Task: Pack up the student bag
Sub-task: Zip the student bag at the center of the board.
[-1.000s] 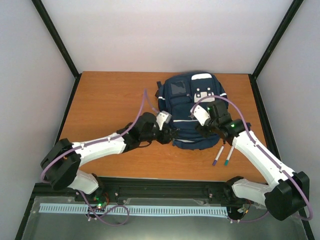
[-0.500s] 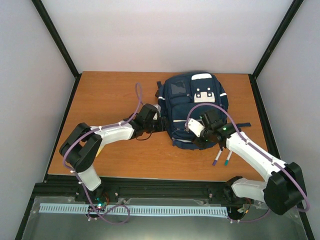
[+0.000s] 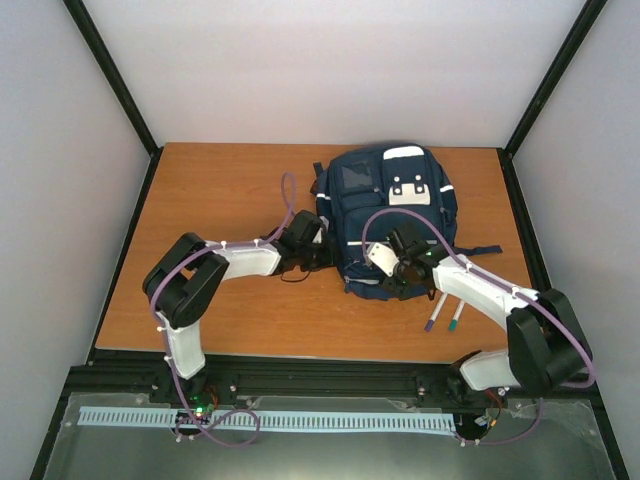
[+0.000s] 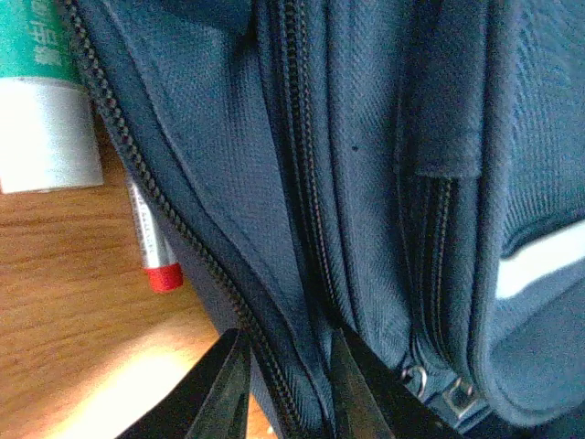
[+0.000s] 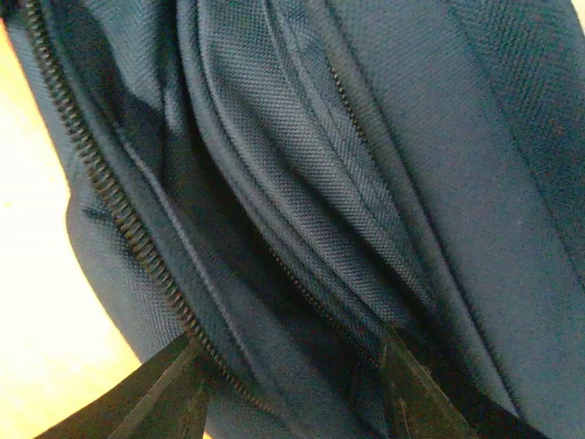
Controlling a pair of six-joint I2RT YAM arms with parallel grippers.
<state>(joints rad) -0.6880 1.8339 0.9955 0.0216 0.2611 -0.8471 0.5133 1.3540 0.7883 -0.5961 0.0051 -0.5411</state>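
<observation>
On the far right part of the table (image 3: 220,190), seen from above, the student bag (image 3: 392,205) lies flat with its front pockets up. Its long axis runs from near to far, the white-patched top pointing at the back wall and the bottom towards us. Our left gripper (image 3: 318,256) is at the bag's left side and our right gripper (image 3: 397,282) is at its near end. Two markers (image 3: 443,313) wait just beside the right arm.

From the left wrist, our fingers (image 4: 352,389) stand narrow, astride a zip-edged lip of fabric. We cannot tell whether they pinch it yet. A red-tipped pen (image 4: 154,251) and a white and green tube (image 4: 41,101) lie on the wood just beside that edge.

From the right wrist, our fingers (image 5: 407,389) stand wide apart over loose folds next to an unzipped seam, and nothing looks clamped.

We judge the step to be spreading a compartment mouth. To do it well, we should close the left fully on one lip only, not on several layers. The right should take the opposite lip close to the zip teeth. Then we should draw the two apart across the bag's width, gently, so that the bag does not slide
</observation>
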